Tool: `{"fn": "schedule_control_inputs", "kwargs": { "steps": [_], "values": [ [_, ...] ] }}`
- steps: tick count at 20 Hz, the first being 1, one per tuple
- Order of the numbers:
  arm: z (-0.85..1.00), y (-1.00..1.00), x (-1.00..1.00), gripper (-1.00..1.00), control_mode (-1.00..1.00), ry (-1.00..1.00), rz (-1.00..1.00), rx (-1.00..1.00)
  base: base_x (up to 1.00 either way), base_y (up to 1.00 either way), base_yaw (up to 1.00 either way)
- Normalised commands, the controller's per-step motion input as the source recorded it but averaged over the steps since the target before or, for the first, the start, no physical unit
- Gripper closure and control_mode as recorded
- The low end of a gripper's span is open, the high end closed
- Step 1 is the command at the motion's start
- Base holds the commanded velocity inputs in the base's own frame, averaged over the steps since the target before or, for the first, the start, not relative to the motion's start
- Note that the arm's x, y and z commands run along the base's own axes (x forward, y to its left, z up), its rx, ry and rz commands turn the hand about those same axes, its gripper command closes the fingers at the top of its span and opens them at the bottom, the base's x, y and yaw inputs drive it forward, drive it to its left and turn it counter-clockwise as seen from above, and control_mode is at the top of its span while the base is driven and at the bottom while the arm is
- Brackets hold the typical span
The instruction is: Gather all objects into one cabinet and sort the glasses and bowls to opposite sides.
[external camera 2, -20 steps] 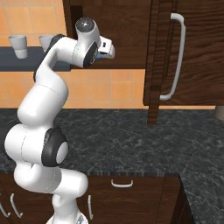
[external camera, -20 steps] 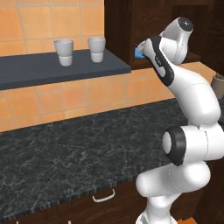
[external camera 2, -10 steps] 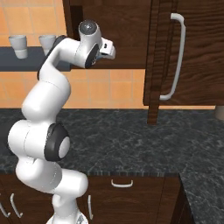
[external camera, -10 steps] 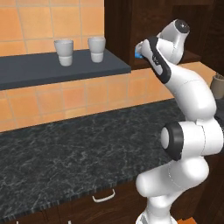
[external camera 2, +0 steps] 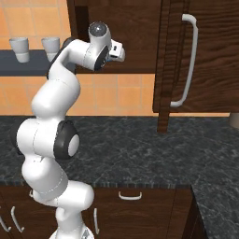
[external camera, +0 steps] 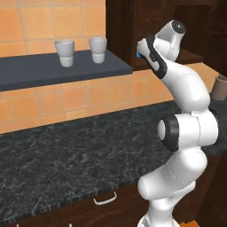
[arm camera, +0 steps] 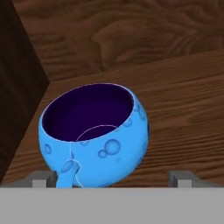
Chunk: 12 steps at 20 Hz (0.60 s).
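Note:
A bright blue mug (arm camera: 94, 135) with a dark navy inside stands upright on the wooden floor of the cabinet (arm camera: 183, 87), close to its dark left wall. My gripper (arm camera: 113, 180) is open. Its two tips flank the mug's lower part, and the mug sits nearer the left tip. In the left base view my arm reaches into the dark-brown cabinet (external camera: 119, 26), and a sliver of the blue mug (external camera: 138, 54) shows beside the wrist. Two pale glasses (external camera: 64, 53) (external camera: 98, 49) stand upright on the dark-grey shelf (external camera: 44, 71). The same glasses (external camera 2: 19, 49) (external camera 2: 50, 48) show in the right base view.
A grey-beige container (external camera: 219, 87) stands on the black speckled counter (external camera: 88, 150) at the far right. A tall dark cabinet door (external camera 2: 205, 56) with a long pale handle (external camera 2: 186, 60) hangs right of my hand. Drawers with small handles run below the counter.
My arm has edged a little further toward the cabinet opening. The jaws have stayed open and the glasses have not moved.

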Motion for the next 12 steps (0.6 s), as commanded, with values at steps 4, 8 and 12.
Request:
{"fn": "schedule_control_inputs", "kwargs": {
  "steps": [4, 8, 12],
  "values": [
    [0.00, 0.00, 0.02, -1.00, -1.00, 0.00, 0.00, 0.01, 0.00, 0.00, 0.00],
    [0.00, -0.08, 0.00, 1.00, -1.00, 0.00, 0.00, 0.00, 0.00, 0.00, 0.00],
    [0.00, -0.22, 0.00, 1.00, -1.00, -0.02, -0.01, 0.02, 0.00, 0.00, 0.00]
  ]
}}
